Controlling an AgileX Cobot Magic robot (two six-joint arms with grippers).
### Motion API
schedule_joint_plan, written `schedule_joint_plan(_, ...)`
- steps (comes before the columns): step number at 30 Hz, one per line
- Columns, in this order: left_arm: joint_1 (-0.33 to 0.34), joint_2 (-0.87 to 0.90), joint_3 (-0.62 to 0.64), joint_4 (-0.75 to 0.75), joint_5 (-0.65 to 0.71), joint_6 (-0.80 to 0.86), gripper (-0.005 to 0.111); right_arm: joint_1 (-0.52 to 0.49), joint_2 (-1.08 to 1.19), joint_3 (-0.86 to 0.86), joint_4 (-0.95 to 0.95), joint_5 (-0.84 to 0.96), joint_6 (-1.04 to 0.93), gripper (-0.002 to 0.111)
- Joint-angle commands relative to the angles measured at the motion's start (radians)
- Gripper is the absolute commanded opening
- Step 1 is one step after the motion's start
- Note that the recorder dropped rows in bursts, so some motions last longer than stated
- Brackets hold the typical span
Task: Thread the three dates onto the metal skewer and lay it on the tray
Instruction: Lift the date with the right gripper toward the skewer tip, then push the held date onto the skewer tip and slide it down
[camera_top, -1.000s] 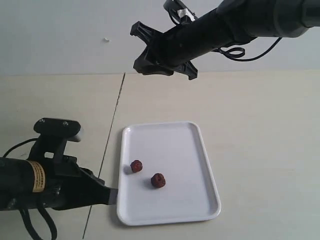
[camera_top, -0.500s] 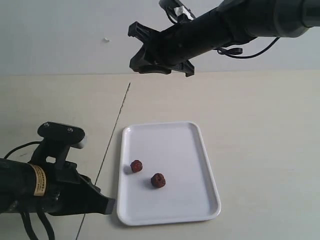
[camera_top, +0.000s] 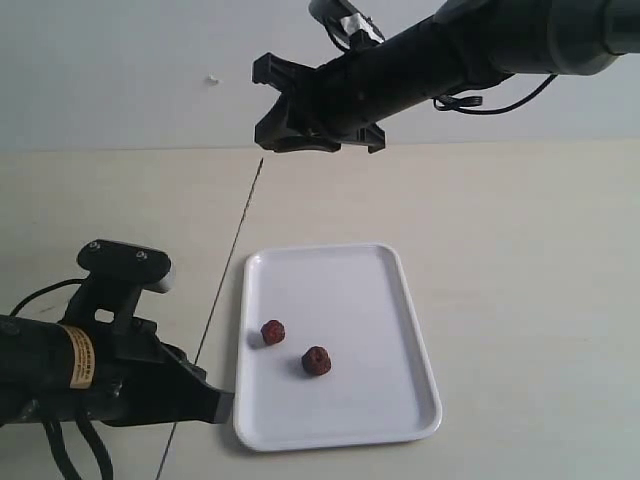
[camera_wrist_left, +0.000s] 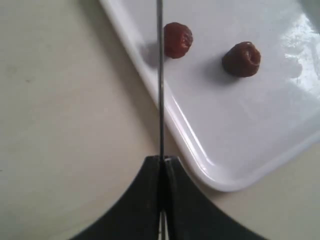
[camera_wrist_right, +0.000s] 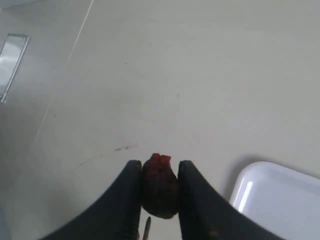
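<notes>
My left gripper (camera_top: 218, 405) (camera_wrist_left: 162, 161) is shut on the metal skewer (camera_top: 226, 268) (camera_wrist_left: 160, 75), a thin rod slanting up past the left rim of the white tray (camera_top: 412, 330) (camera_wrist_left: 210, 150). Two wrinkled red-brown dates (camera_top: 272, 332) (camera_top: 316, 361) lie on the tray, also seen as dates (camera_wrist_left: 177, 39) (camera_wrist_left: 241, 58) in the left wrist view. High at the back, my right gripper (camera_top: 300, 135) (camera_wrist_right: 159, 165) is shut on the third date (camera_wrist_right: 160, 186). The skewer's tip (camera_wrist_right: 147, 226) shows just beside that date, not touching it.
The pale tabletop (camera_top: 520, 260) surrounds the tray. A corner of the tray (camera_wrist_right: 280, 200) shows in the right wrist view. The left arm's black body (camera_top: 90, 370) fills the near left corner, and the right arm (camera_top: 470, 50) spans the top.
The right gripper with its date has moved a little left. The left arm shifted, swinging the skewer's tip right and closer to the right gripper.
</notes>
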Motion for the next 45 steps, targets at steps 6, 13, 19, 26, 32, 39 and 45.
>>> schedule_joint_plan(6, 0.003, 0.002, -0.006, 0.005, -0.018, 0.008, 0.0, -0.004, -0.009, -0.004, 0.004, 0.04, -0.036, 0.023)
schedule_joint_plan(13, 0.003, 0.002, -0.006, 0.005, -0.034, 0.008, 0.0, 0.008, -0.009, -0.004, -0.005, 0.069, -0.052, 0.023)
schedule_joint_plan(19, 0.003, 0.002, -0.006, 0.005, -0.051, 0.001, 0.0, 0.052, -0.009, -0.004, -0.008, 0.031, -0.061, 0.023)
schedule_joint_plan(26, 0.003, 0.002, -0.006, 0.003, -0.105, -0.063, 0.0, 0.054, -0.009, -0.004, -0.019, 0.03, -0.061, 0.023)
schedule_joint_plan(32, 0.003, 0.002, -0.042, 0.003, -0.135, -0.08, 0.0, 0.054, -0.009, -0.004, -0.019, 0.055, -0.061, 0.023)
schedule_joint_plan(39, 0.032, 0.002, -0.135, 0.003, -0.111, -0.08, 0.0, 0.054, -0.009, -0.004, -0.04, 0.082, -0.064, 0.023)
schedule_joint_plan(45, 0.088, 0.002, -0.169, 0.003, -0.091, -0.102, 0.0, 0.054, -0.009, -0.004, -0.048, 0.077, -0.071, 0.023)
